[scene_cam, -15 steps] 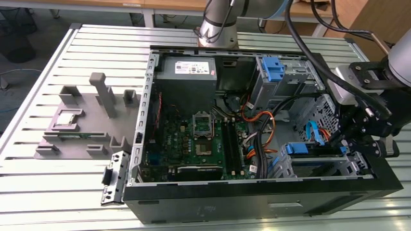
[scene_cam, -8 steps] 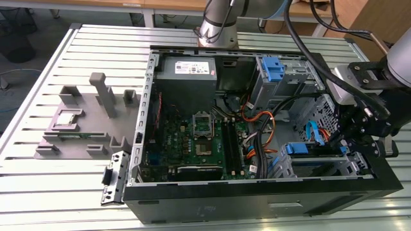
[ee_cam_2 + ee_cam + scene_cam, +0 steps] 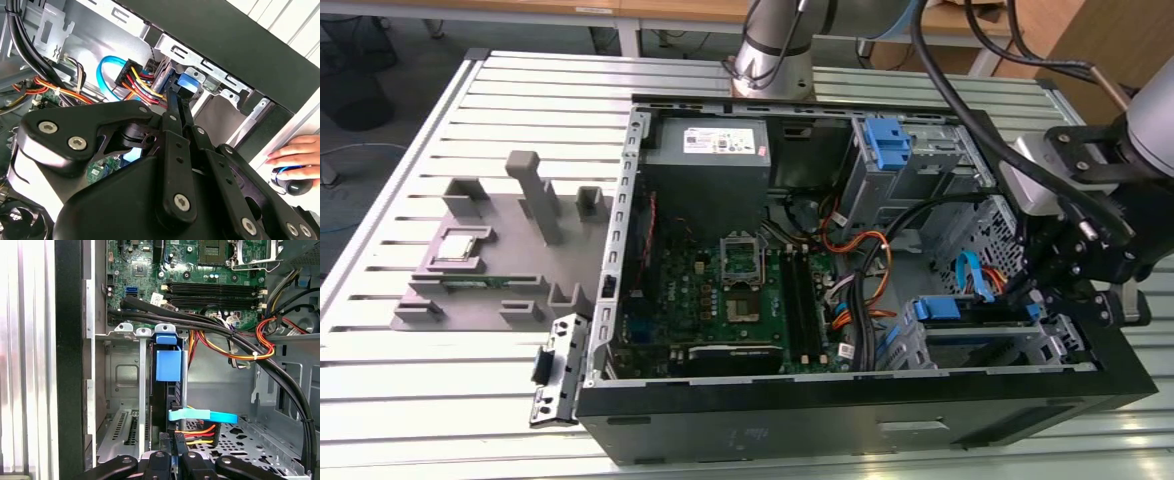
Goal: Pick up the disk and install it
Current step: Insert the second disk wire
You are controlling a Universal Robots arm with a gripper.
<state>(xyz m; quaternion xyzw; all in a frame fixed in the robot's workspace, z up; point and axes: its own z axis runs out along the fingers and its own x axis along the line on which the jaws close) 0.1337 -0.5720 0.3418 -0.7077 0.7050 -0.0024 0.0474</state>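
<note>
A: Where do you see the disk [image 3: 167, 367]?
B: It stands on edge in the drive cage [image 3: 122, 375], at 6 o'clock of the motherboard [image 3: 200, 270].
A: And your gripper [image 3: 172, 437]?
B: Its fingers are together, just beside the disk.

Setting: slatted aluminium worktable [image 3: 427, 130] under even light.
Wooden desks [image 3: 520, 10] on white legs stand beyond it, well away from the end effector; grey floor.

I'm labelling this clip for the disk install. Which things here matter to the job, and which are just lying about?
Job in hand:
disk, standing in the drive cage
gripper, close by it

Lying about:
power supply
motherboard
grey fixture
a person's hand
</note>
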